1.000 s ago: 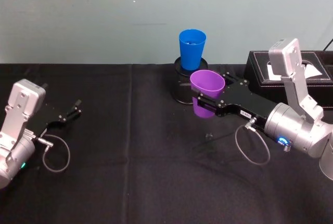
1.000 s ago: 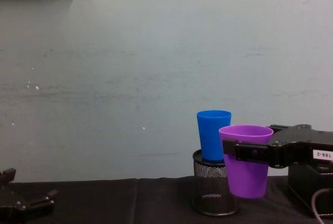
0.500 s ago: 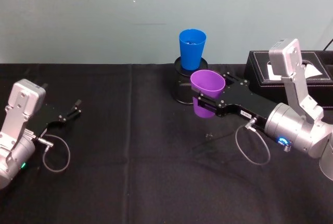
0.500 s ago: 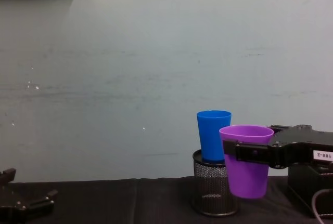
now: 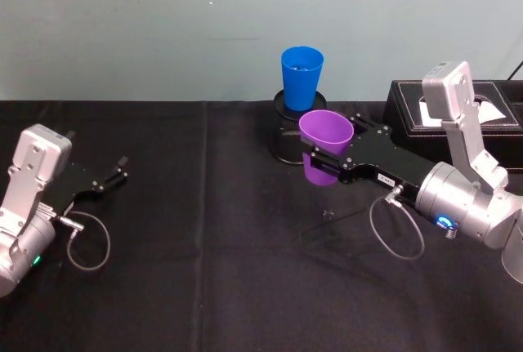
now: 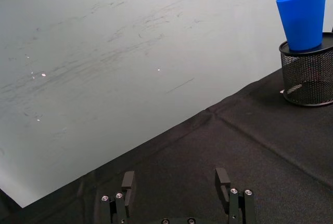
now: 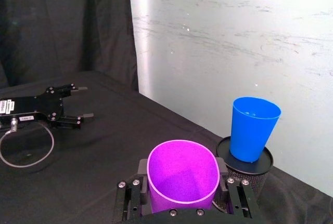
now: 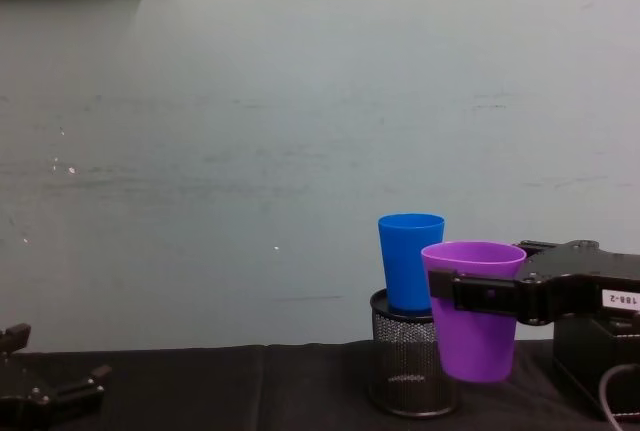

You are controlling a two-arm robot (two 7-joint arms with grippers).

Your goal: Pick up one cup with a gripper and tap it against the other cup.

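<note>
My right gripper (image 5: 317,160) is shut on the purple cup (image 5: 324,156) and holds it upright above the black table, just in front of the mesh pen holder (image 5: 286,135). In the chest view the purple cup (image 8: 473,309) hangs clear of the cloth, with the right gripper (image 8: 478,293) clamped round it below the rim. The blue cup (image 5: 301,77) stands upright on the pen holder, behind and a little left of the purple one, and a small gap shows between them. The right wrist view has the purple cup (image 7: 181,176) between the fingers and the blue cup (image 7: 253,128) beyond. My left gripper (image 5: 118,171) rests open at the far left.
A black box (image 5: 458,115) sits at the back right, behind my right arm. The pale wall (image 5: 163,25) runs along the table's far edge. A cable loop (image 5: 396,229) hangs under the right wrist. Bare black cloth (image 5: 204,229) lies between the two arms.
</note>
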